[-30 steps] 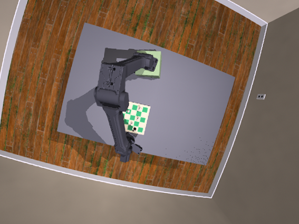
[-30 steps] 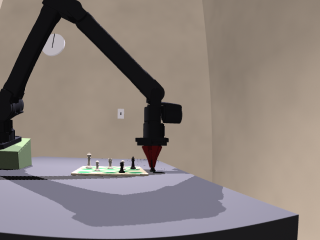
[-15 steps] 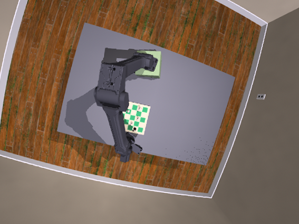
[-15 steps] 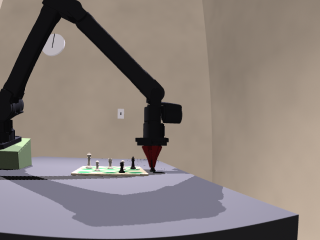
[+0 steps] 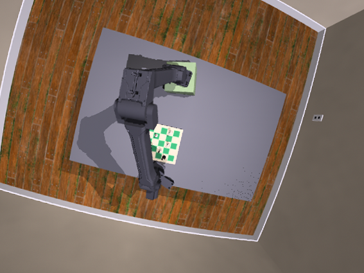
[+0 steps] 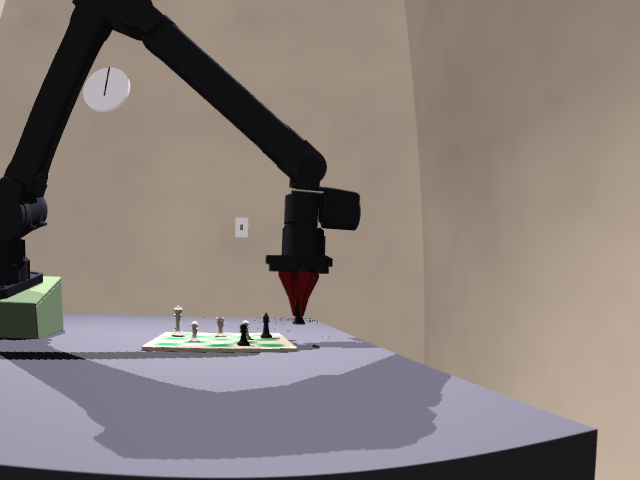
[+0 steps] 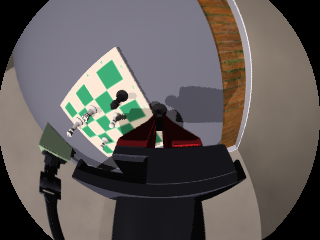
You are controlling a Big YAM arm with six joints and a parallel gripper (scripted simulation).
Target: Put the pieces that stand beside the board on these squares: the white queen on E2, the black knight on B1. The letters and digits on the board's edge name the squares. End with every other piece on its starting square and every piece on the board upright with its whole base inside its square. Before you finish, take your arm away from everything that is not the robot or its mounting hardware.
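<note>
Just off the near edge of the small green-and-cream chessboard [image 6: 217, 342], a small black chess piece, probably the knight [image 6: 298, 319], is held above the grey counter [image 6: 361, 413]. The red-fingered gripper [image 6: 298, 304] points straight down, jaws clamped on this piece.

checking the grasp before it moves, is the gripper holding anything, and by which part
Yes: the gripper is shut on a small black piece beside the board, jaws closed on its upper part, its base showing below.
</note>
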